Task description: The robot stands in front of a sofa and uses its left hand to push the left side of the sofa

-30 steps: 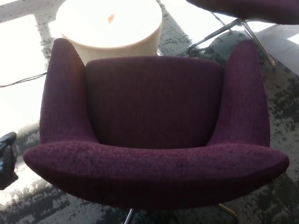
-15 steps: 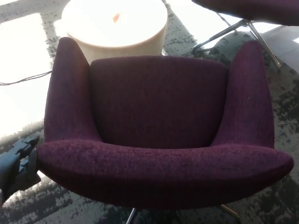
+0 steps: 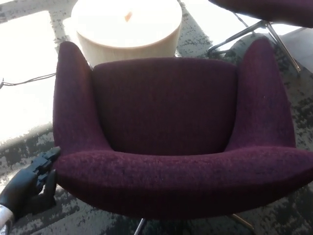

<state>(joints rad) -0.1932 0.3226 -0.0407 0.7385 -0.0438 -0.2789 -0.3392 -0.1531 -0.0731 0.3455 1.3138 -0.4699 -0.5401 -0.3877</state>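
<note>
A dark purple sofa chair [image 3: 166, 122] fills the middle of the head view, its backrest nearest me and its seat facing away. My black left hand [image 3: 30, 183] is at the lower left, its fingers [image 3: 46, 159] spread apart and touching the left end of the backrest. It holds nothing. My right hand does not show.
A round cream side table [image 3: 128, 27] with a small orange thing [image 3: 128, 16] on top stands beyond the chair. A second purple chair with metal legs [image 3: 259, 29] sits at the upper right. A thin cable [image 3: 24, 81] crosses the bright floor at left. Patterned grey carpet lies underneath.
My left hand has come rightward from the picture's left edge to the chair's left end. The chair has shifted to the right in the picture, and the side table with it.
</note>
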